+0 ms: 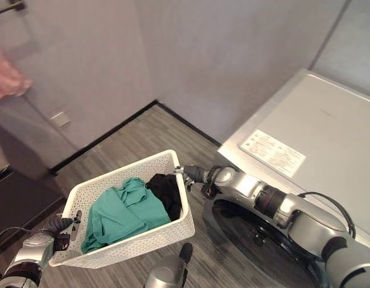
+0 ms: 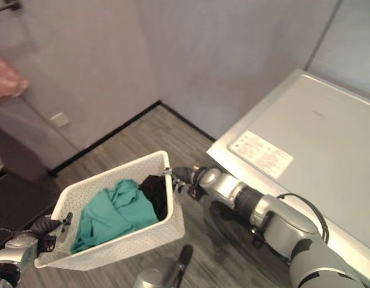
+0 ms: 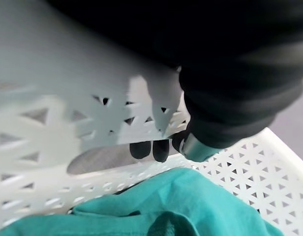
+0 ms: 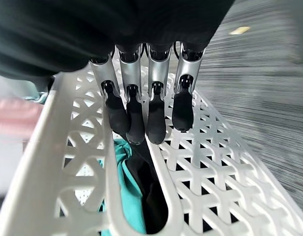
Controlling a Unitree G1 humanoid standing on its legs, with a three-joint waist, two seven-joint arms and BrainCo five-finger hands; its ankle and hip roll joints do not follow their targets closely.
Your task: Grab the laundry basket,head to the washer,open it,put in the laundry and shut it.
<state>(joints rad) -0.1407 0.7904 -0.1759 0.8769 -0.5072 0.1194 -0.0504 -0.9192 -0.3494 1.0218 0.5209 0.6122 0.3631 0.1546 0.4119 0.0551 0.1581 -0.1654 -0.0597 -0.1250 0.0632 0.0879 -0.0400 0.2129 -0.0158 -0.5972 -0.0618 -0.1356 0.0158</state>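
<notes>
Carrying step in hand: laundry basket (image 1: 150,233) with teal and black laundry (image 1: 126,211) is gripped at both end handles by left hand (image 3: 152,149) and right hand (image 4: 141,115), fingers hooked through. Washer (image 1: 304,144) stands at three o'clock; setting down is judged next.

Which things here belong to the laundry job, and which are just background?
Job:
basket, white, held at both ends
teal garment and black garment inside it
washer, its round door below the right arm
left hand on one basket handle
right hand on the other

Background:
pink cloth by the wall
wall socket
</notes>
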